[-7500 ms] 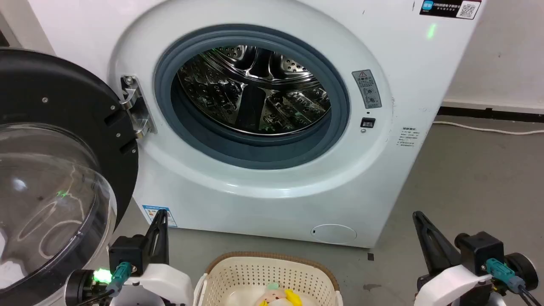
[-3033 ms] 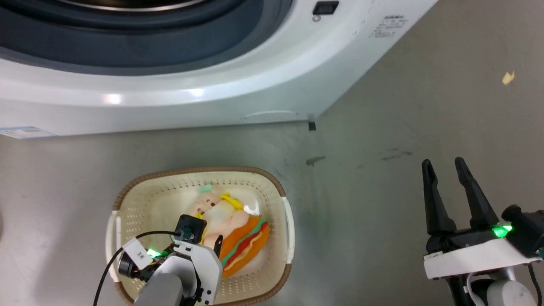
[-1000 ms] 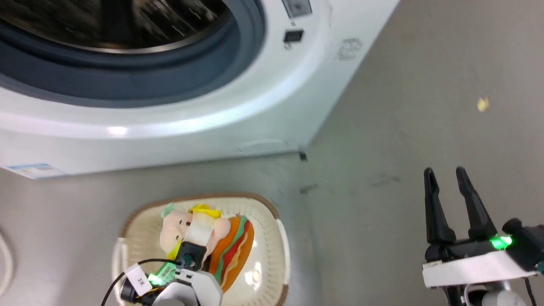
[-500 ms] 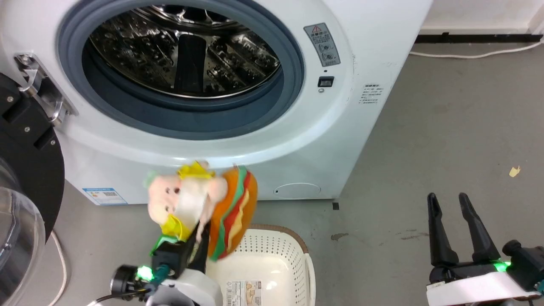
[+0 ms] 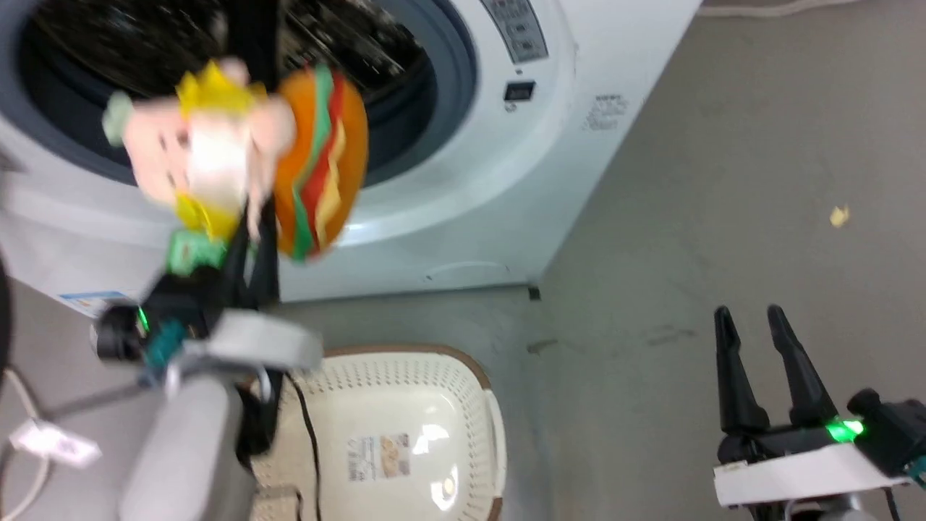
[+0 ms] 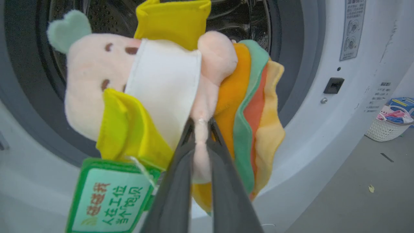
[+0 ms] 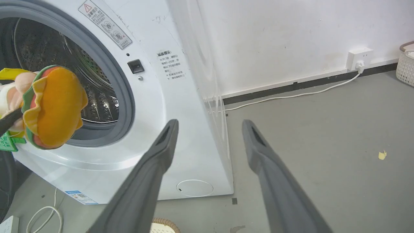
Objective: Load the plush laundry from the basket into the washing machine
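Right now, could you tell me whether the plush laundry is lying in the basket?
No, the left gripper holds the plush laundry up before the washing machine opening, clear of the basket.

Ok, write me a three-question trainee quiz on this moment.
1. True or false: the left gripper is shut on the plush laundry.
2. Where is the plush laundry relative to the washing machine? A) resting on top of it. B) held up in front of its opening. C) lying underneath it.
3. Short answer: is the right gripper open or shut, and what does it hold?

Key: 1 true. 2 B. 3 open, holding nothing.
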Controlling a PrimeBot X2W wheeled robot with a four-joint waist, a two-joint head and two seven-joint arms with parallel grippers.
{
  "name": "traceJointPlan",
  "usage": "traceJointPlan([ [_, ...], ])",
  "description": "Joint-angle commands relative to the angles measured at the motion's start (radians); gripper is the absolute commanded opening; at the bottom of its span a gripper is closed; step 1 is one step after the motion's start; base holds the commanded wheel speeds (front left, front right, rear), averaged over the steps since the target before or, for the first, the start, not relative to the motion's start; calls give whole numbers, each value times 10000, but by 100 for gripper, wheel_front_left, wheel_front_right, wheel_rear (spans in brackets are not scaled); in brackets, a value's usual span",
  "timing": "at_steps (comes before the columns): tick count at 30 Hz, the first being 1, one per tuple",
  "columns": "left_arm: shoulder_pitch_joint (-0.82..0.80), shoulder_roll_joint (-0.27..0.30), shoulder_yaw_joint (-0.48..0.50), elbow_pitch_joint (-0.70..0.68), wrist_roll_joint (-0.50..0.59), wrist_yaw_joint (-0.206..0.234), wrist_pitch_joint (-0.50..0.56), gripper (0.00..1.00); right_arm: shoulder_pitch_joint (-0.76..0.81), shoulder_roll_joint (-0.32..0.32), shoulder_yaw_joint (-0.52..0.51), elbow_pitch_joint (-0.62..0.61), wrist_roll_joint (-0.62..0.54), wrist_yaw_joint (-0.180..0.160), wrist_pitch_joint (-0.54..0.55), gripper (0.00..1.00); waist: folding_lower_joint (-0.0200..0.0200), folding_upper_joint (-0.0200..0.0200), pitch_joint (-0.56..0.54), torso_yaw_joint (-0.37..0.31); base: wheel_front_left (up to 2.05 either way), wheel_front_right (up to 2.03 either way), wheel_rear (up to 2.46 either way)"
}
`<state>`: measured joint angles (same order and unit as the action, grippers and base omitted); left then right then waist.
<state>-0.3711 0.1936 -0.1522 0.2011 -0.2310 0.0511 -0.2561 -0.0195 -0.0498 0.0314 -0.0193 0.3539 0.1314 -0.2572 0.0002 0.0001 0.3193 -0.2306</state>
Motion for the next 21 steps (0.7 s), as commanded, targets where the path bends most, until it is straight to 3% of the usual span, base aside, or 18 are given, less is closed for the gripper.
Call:
traceJointPlan([
  [1,-489,132,34,125,68,-83,-27,0,-191,-4,65,-64,120,-7,-45,100,-2,-1,640,-486,0,0,0],
  [16,-6375,2580,96,2507,763,-1045,3016,0,-1318,-4,597,-53,1498,-7,-46,100,-2,-1,3306,-1948,0,0,0],
  [21,-7967,3063,186,3807,875,-1065,3508,0,-1526,-4,793,42,1822,-7,-46,100,-2,-1,3664,-2323,0,0,0],
])
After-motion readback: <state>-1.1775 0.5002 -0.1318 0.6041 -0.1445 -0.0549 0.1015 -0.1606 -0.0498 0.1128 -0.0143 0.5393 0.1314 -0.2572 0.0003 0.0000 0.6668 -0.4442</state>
